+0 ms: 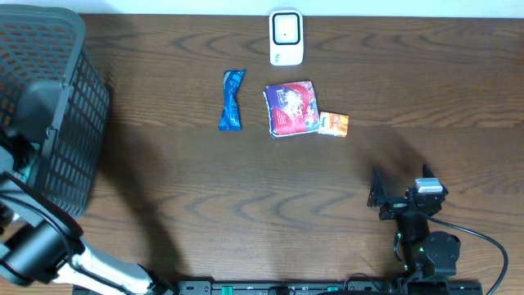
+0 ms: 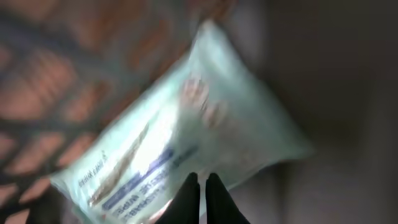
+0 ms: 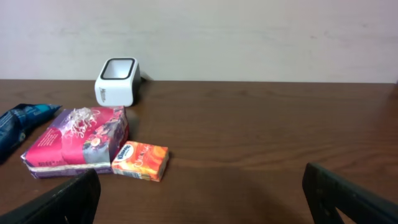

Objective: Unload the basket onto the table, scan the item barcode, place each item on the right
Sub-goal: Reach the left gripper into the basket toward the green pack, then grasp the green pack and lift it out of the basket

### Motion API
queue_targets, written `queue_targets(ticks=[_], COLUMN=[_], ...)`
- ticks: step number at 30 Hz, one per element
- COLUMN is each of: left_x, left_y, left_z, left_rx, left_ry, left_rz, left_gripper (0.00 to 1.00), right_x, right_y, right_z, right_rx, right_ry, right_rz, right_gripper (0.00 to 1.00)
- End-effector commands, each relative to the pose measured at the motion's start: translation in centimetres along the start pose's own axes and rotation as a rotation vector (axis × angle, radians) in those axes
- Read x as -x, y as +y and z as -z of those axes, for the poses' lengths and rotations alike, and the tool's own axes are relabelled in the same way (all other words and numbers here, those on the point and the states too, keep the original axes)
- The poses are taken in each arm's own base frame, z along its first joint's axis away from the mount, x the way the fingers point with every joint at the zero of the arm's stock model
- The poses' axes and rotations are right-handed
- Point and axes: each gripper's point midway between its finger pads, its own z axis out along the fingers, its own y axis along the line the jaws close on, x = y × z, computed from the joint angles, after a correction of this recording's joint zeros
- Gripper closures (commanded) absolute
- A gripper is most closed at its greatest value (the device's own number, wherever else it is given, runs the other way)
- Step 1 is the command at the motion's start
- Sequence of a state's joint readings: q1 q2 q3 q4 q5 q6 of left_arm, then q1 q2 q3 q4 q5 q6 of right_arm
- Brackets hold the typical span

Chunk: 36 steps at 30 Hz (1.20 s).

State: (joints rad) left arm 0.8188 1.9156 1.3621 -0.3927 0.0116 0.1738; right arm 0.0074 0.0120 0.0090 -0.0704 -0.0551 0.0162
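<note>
Wipes in a pale, glossy soft plastic pack (image 2: 186,137) fill the left wrist view, blurred, lying against the dark mesh of the black plastic basket (image 1: 49,106) at the table's left end. The left gripper (image 2: 199,193) has its two black fingers pinched nearly together on the pack's lower edge, so it appears to hold the pack by a fold of film. Such a slack, slippery wrapper will sag and swing; my judgement is that lifting slowly and straight up, clear of the basket wall, keeps the thin pinch from sliding off. Printed blue lettering shows on the face, but no barcode can be made out.

Further right on the dark wood-grain table (image 1: 246,213) lie a crinkled blue foil sachet (image 1: 232,100), a purple and pink soft tissue packet (image 1: 291,108), and touching it a small orange cardboard-like box (image 1: 333,124). Behind them stands the white, rounded plastic barcode scanner (image 1: 286,38), its window facing up, where the pack's code should be turned flat.

At the right, the right gripper (image 3: 199,205) rests with fingers spread wide, holding nothing.
</note>
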Motion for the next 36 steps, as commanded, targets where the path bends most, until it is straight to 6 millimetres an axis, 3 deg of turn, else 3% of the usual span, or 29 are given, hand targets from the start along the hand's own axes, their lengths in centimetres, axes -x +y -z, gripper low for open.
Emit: queue_targets(ticks=[1, 5, 8, 9, 12, 14, 18, 26, 36], left_x=[6.0, 8.7, 9.2, 9.2, 7.8, 6.3, 3.4, -1.2, -5.1], left_y=[-2.7, -3.5, -3.3, -2.9, -1.8, -1.3, -0.8, 0.8, 1.1], left_z=[6.5, 10.9, 12.3, 12.2, 10.6, 8.9, 5.3, -0.8, -5.4], left_rx=[-0.181, -0.243, -0.236, -0.216, -0.128, -0.078, -0.029, 0.095, 0.143], left_ry=[-0.219, -0.348, -0.381, -0.380, -0.323, -0.262, -0.144, 0.046, 0.171], left_rz=[0.150, 0.189, 0.184, 0.175, 0.113, 0.053, -0.002, 0.020, 0.091], left_gripper=[0.93, 0.93, 0.92, 0.83, 0.33, 0.19, 0.01, 0.02, 0.02], right_x=[-0.1, -0.1, -0.1, -0.1, -0.1, -0.1, -0.1, -0.1, -0.1], right_y=[-0.1, -0.1, -0.1, -0.1, -0.1, -0.1, -0.1, -0.1, -0.1], right_z=[0.0, 0.0, 0.0, 0.0, 0.0, 0.0, 0.0, 0.0, 0.0], right_rx=[-0.003, -0.003, -0.003, -0.003, -0.003, -0.003, -0.003, -0.003, -0.003], right_ry=[-0.002, -0.002, -0.002, -0.002, -0.002, -0.002, -0.002, -0.002, -0.002], right_rz=[0.010, 0.010, 0.010, 0.010, 0.010, 0.010, 0.010, 0.010, 0.010], right_gripper=[0.01, 0.01, 0.01, 0.01, 0.01, 0.01, 0.01, 0.01, 0.01])
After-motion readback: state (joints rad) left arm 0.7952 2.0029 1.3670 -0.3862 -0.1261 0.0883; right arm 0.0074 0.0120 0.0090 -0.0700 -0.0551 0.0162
